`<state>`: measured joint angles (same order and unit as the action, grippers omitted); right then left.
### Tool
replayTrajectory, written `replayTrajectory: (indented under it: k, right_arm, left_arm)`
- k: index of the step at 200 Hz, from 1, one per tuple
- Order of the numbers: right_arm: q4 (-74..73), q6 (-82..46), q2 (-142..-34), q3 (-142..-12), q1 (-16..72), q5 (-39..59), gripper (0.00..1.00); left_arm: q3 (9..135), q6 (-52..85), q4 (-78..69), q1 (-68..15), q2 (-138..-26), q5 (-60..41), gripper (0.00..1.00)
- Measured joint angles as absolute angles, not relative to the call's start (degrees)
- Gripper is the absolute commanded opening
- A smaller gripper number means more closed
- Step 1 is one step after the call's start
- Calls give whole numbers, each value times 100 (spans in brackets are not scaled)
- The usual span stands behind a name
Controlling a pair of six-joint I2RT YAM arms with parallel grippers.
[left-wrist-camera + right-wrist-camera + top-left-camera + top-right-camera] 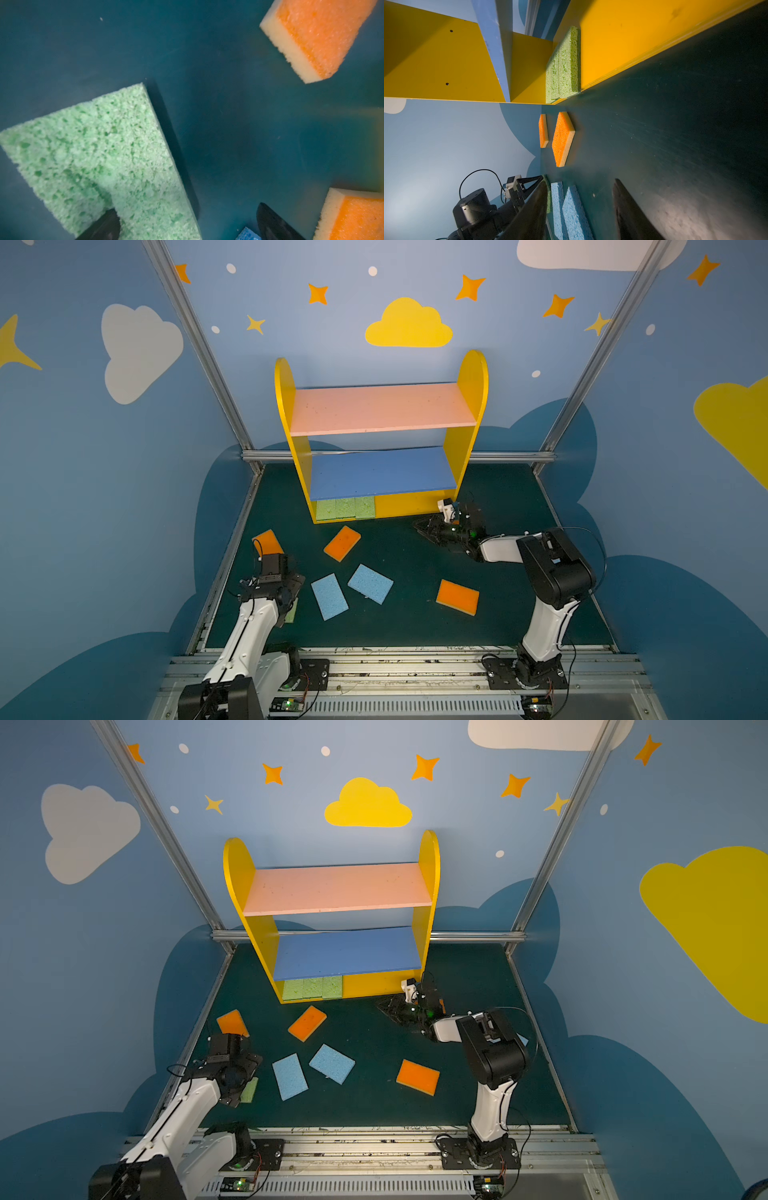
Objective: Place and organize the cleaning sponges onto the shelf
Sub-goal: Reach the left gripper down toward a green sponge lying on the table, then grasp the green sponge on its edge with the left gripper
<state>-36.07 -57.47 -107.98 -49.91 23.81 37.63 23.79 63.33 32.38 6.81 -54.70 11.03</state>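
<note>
Three light-green, porous, rectangular cleaning sponges (345,508) are sitting side by side at the left end of the yellow bottom board of the small wooden three-tier shelf (471,377), at the centre of both top views. Others are lying flat on the dark green mat (415,626) below it: orange-and-yellow pads (342,543), light-blue pads (370,584), and one green sponge (99,155) at lower left.

The left gripper (187,224) is hovering over that green one with its pincer spread wide, one fingertip (104,226) over the pad. The right gripper (580,182), by the shelf's lower right corner, is also showing a spread pincer pinching nothing.

These pads are probably weighing almost nothing and giving under pressure, with rough pores offering friction. Taking hold across the short width at mid-length is looking safest. A hard squeeze is risking buckling.
</note>
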Motion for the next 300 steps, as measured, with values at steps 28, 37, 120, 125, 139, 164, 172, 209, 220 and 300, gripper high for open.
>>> replayTrajectory:
  k: [28, 37, 120, 125, 139, 164, 172, 209, 220, 300]
  right_arm:
    - [-3625, -5815, -10798, -4991, 2373, 3776, 48]
    - [-3629, -5826, -10798, -4991, 2373, 3782, 48]
    - [-3618, -5909, -10801, -4842, 2250, 3780, 45]
    - [-3621, -5911, -10801, -4842, 2241, 3782, 44]
    - [-3623, -5922, -10807, -4842, 2228, 3782, 44]
    - [-3621, -5937, -10840, -4842, 2222, 3789, 44]
    - [-3618, -5937, -10842, -4842, 2222, 3800, 44]
    - [-3599, -5927, -10842, -4842, 2220, 3822, 44]
    - [-3594, -5918, -10840, -4842, 2213, 3822, 44]
    - [-3568, -5907, -10829, -4799, 2145, 3857, 45]
  left_arm:
    - [2298, 6309, 3218, 681, -5470, 1151, 82]
    - [2272, 6285, 3210, 685, -5472, 1173, 71]
    - [2047, 5774, 2123, 760, -5833, 1079, 13]
    - [2043, 5749, 1938, 755, -5911, 993, 11]
    - [2003, 5684, 1343, 716, -6119, 576, 6]
    - [2005, 5544, 1000, 495, -6228, -43, 3]
    - [2018, 5472, 1026, 375, -6213, -224, 3]
    - [2423, 5133, 1461, -165, -6165, -746, 3]
    - [2655, 5035, 1575, -320, -6156, -840, 3]
    - [3568, 4947, 2038, -1363, -6003, -604, 66]
